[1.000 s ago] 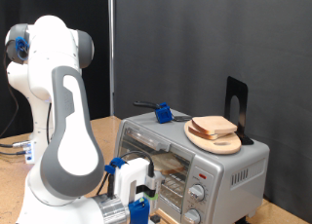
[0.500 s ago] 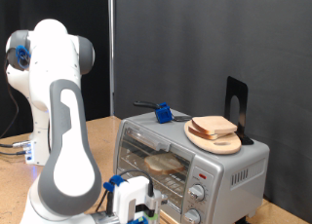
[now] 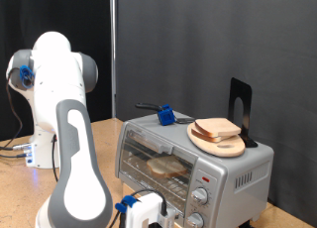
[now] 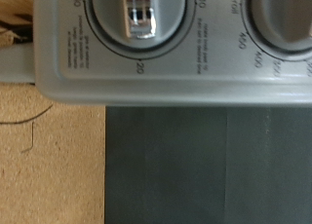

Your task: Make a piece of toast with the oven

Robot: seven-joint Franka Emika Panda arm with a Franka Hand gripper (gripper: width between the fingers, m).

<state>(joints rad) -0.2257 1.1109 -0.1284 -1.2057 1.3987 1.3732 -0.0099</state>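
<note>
Working at the knob step, the gripper (image 3: 149, 212) is low before the oven (image 3: 193, 164), its finger state I cannot tell, one toast (image 3: 166, 167) is on the rack, and turning the timer knob (image 4: 139, 12) needs careful alignment.

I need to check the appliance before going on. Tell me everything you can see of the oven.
The oven is a small silver metal box at the exterior view's lower right. Its glass door is shut, with a bread slice on the rack inside. Two round knobs stand on its front panel; the wrist view shows a numbered timer dial close up. A wooden plate with bread rests on top.
</note>
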